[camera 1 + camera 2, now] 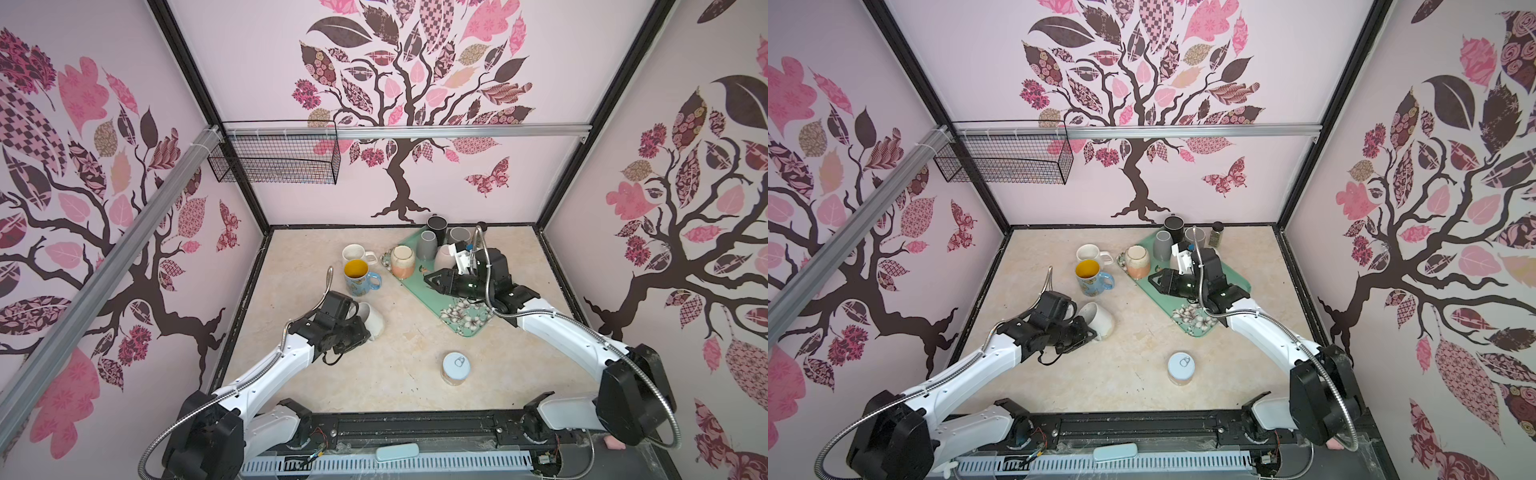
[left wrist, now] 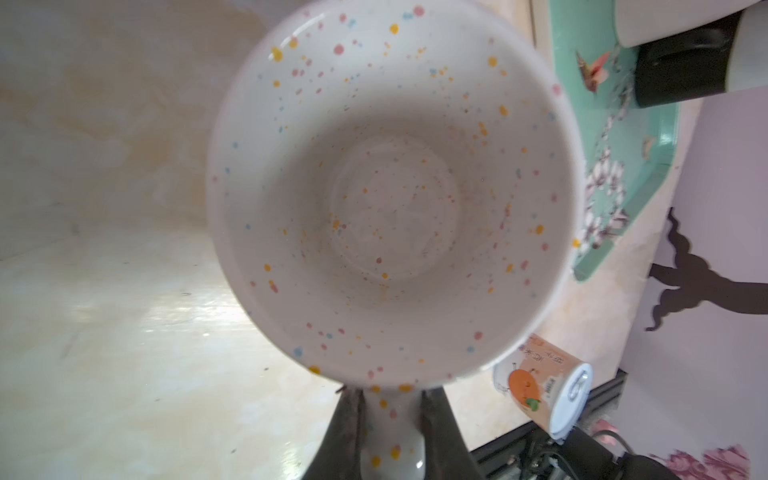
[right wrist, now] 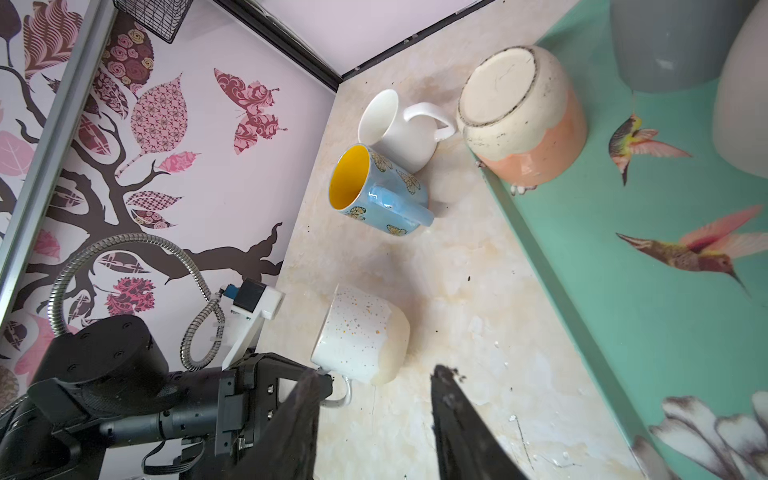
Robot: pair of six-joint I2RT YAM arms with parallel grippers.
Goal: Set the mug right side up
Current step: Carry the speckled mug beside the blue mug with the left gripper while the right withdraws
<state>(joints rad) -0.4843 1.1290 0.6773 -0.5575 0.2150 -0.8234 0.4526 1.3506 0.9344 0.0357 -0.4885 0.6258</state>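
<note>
Mug (image 2: 390, 187) lies sideways, handle clamped by left end effector (image 2: 390, 432); right end effector (image 1: 430, 280) gapes empty.

Both top views high over the six o'clock edge, looking down toward twelve, sharing the whole table (image 1: 399, 374), left wrist view close into the speckled mug (image 2: 390, 199), right wrist view low over the tray (image 3: 582, 216) at two o'clock, facing the speckled mug (image 3: 357, 332) at nine

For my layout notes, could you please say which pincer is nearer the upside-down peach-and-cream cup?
Right. The right pincer hangs open over the tray beside the peach-and-cream cup; the left pincer is farther off, shut on the handle of the speckled mug.
</note>
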